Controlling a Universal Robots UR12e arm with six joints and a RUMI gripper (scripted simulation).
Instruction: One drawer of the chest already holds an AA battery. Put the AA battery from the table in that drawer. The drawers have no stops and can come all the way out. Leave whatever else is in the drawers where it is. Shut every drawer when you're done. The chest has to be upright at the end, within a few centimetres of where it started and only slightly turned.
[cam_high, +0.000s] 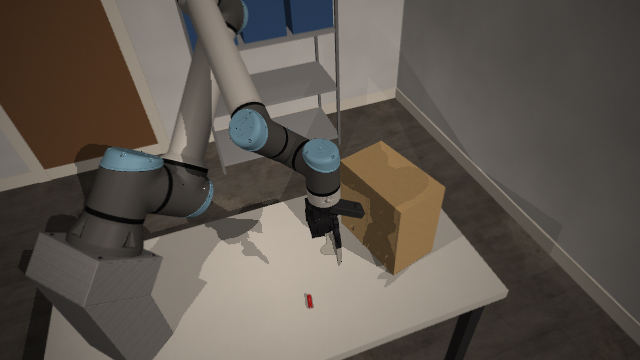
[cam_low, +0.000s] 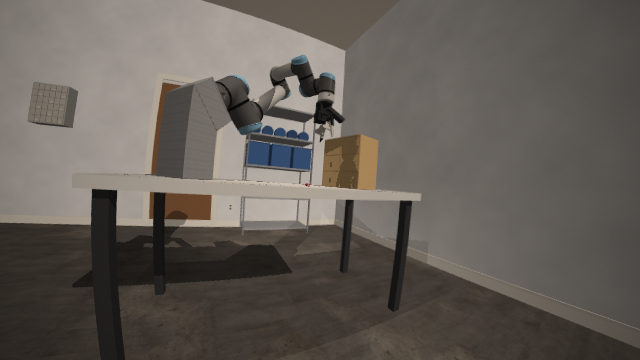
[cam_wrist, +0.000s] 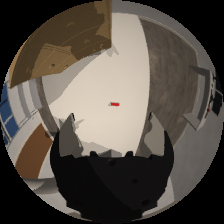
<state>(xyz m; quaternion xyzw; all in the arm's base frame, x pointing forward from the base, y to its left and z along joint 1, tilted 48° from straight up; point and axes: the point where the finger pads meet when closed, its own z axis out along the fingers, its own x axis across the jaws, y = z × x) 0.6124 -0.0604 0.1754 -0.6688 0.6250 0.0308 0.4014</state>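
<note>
A red AA battery (cam_high: 310, 301) (cam_low: 307, 185) (cam_wrist: 114, 104) lies on its side on the white table (cam_high: 240, 320) (cam_low: 250, 189) (cam_wrist: 125, 65). The wooden chest (cam_high: 421, 230) (cam_low: 368, 162) (cam_wrist: 75, 30) stands upright toward the table's far right part. Its drawers look shut; their insides are hidden, so the other battery does not show. My gripper (cam_high: 333, 254) (cam_low: 325, 136) (cam_wrist: 111, 113) is open and empty. It hangs high above the table, in front of the chest's drawer side, well above and away from the battery.
The arm's grey pedestal (cam_high: 95, 285) (cam_low: 187, 132) stands at the left end of the table. A metal shelf (cam_high: 295, 80) (cam_low: 280, 167) with blue bins stands behind the table. The grey wall (cam_high: 525, 100) (cam_low: 490, 125) rises to the right beyond the chest.
</note>
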